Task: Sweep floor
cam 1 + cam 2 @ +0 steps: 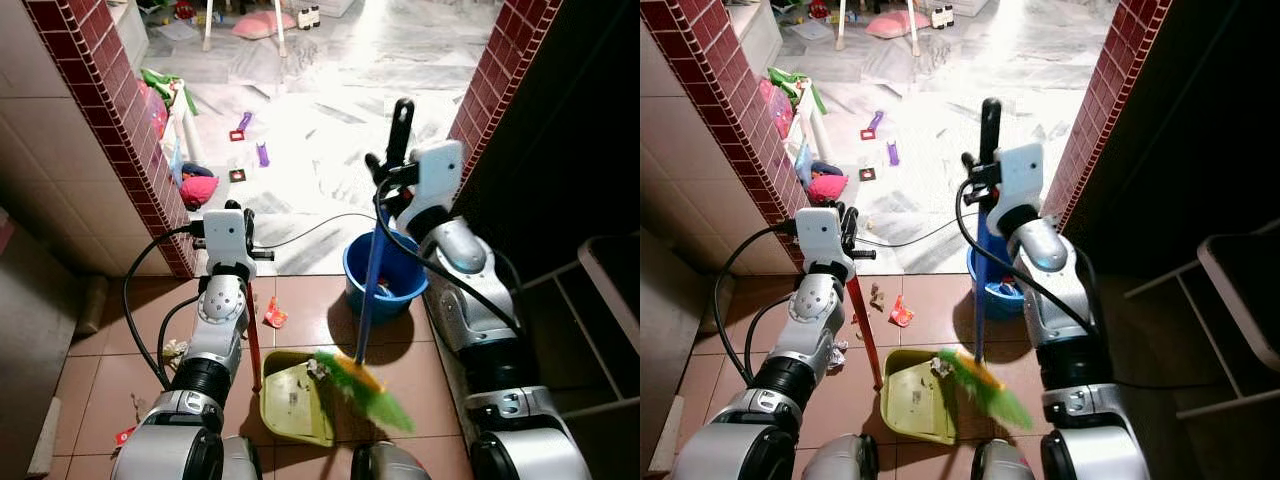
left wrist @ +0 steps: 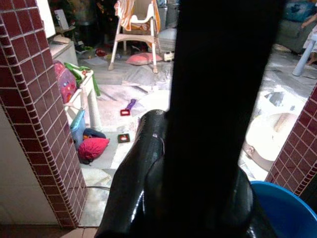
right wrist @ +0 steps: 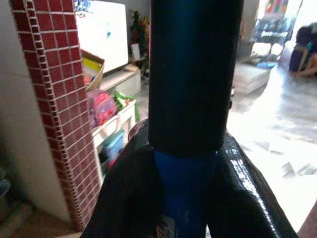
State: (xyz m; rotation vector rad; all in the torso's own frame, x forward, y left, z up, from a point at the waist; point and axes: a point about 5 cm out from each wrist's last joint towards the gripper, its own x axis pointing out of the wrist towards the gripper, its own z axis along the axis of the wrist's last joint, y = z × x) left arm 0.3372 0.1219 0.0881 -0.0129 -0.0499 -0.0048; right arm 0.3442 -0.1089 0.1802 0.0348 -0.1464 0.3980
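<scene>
Here I see left gripper (image 1: 238, 215), fingers clamped round red dustpan handle (image 1: 255, 352); yellow dustpan (image 1: 293, 400) sits on brown floor tiles (image 1: 310, 310). Right gripper (image 1: 388, 170) fingers pinch blue broom shaft (image 1: 368, 300); green bristles (image 1: 365, 388) rest at pan's edge, blue bucket (image 1: 385, 272) just behind.

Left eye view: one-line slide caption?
Right gripper holds blue-handled green broom against yellow plastic dustpan, steadied by left gripper on its red handle.

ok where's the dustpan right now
The yellow dustpan lies on the brown tiles between the robot's arms, near its feet, with the green broom head at its right edge.
</scene>
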